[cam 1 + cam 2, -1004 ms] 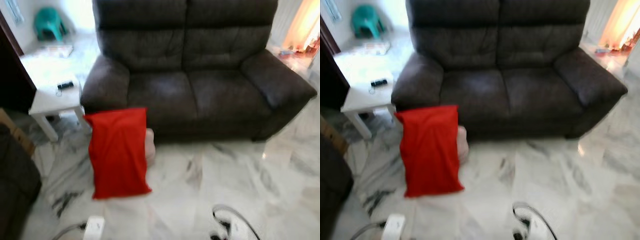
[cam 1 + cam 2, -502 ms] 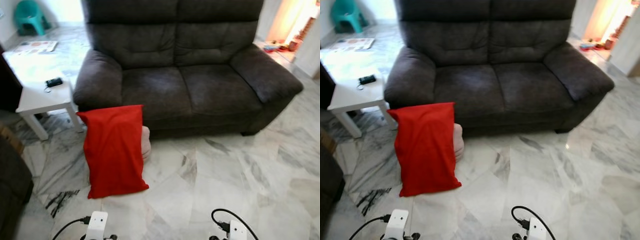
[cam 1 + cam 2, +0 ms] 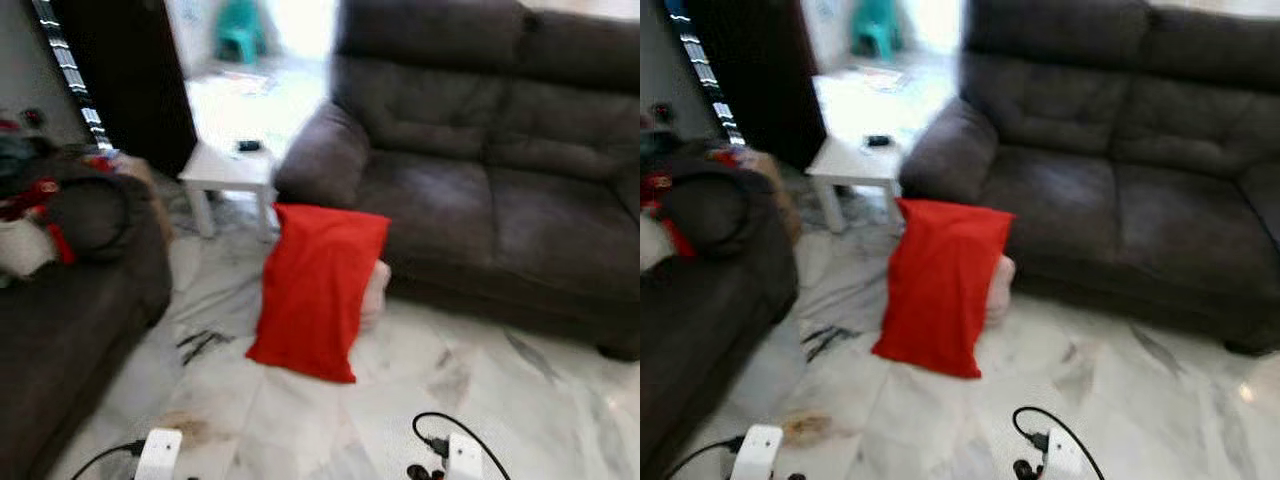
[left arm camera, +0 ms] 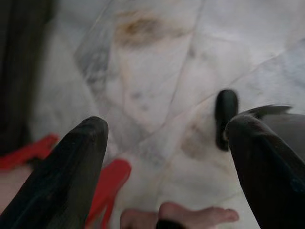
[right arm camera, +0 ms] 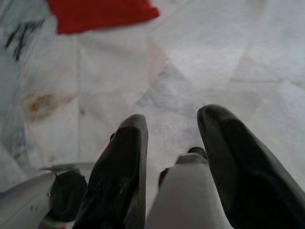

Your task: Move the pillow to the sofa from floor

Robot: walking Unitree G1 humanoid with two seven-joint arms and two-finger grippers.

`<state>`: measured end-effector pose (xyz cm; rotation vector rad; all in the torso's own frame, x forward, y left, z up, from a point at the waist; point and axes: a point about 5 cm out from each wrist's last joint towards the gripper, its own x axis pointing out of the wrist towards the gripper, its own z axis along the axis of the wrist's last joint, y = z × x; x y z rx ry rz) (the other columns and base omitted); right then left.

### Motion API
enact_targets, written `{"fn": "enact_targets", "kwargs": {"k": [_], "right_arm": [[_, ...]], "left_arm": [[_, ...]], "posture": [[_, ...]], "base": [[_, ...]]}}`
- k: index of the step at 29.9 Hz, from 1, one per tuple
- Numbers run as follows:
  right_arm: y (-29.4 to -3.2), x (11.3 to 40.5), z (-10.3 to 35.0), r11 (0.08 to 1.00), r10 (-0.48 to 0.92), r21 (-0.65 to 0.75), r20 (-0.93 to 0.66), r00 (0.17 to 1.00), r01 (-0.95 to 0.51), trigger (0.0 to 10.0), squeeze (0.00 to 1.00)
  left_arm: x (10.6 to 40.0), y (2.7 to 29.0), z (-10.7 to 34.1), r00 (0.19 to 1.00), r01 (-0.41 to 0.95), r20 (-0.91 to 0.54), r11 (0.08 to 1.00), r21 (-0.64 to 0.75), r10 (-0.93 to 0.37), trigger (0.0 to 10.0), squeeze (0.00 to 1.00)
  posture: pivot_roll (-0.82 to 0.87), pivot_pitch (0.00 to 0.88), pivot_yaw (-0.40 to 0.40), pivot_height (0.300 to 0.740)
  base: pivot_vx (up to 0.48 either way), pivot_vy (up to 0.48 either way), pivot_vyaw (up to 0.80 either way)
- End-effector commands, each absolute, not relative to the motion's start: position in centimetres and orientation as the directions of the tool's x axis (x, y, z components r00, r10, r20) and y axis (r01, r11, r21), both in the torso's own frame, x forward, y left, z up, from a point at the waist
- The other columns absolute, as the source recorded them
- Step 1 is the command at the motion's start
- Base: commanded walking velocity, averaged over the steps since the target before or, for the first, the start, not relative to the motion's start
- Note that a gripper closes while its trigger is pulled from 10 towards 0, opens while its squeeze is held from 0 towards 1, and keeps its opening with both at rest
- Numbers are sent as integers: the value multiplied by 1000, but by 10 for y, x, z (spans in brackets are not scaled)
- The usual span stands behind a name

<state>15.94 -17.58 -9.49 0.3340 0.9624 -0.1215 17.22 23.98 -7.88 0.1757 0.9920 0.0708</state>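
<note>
red rectangular fabric pillow (image 3: 318, 290) on marble floor (image 3: 400, 400), leaning on dark grey sofa (image 3: 480, 190) front | pale item behind it, mostly hidden | left gripper (image 4: 162, 157) spread, right gripper (image 5: 174, 143) apparently parted, both empty

Red pillow (image 3: 318, 288): long, rectangular, plain fabric, on pale marble floor (image 3: 420, 400), upper end leaning against front of dark brown sofa (image 3: 480, 180) by its arm, lower end resting out on floor. Sofa seat bare.
</note>
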Motion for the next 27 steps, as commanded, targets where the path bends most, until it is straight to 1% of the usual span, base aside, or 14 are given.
{"fn": "enact_targets", "kwargs": {"k": [1, 10, 16, 27], "right_arm": [[-182, 155, -96, 943, 29, 209, -829, 559, 260, 10000, 0], [-182, 155, -96, 932, 20, 219, -827, 562, 289, 10000, 0], [-182, 155, -96, 931, 21, 220, -827, 562, 290, 10000, 0], [-182, 156, -96, 943, 28, 209, -822, 569, 257, 10000, 0]], "left_arm": [[160, 236, -85, 513, 24, -849, 987, 162, 126, 10000, 0], [154, 231, -89, 502, 21, -856, 987, 157, 125, 10000, 0], [163, 220, -88, 519, 23, -847, 988, 150, 116, 10000, 0], [166, 222, -86, 526, 14, -842, 988, 152, 122, 10000, 0]], "posture": [[19, 0, -15, 740], [19, 0, -15, 740], [18, 0, -17, 740], [18, 0, -18, 740]], "base": [[0, 0, 419], [0, 0, 0], [0, 0, 0], [254, 0, 0]]}}
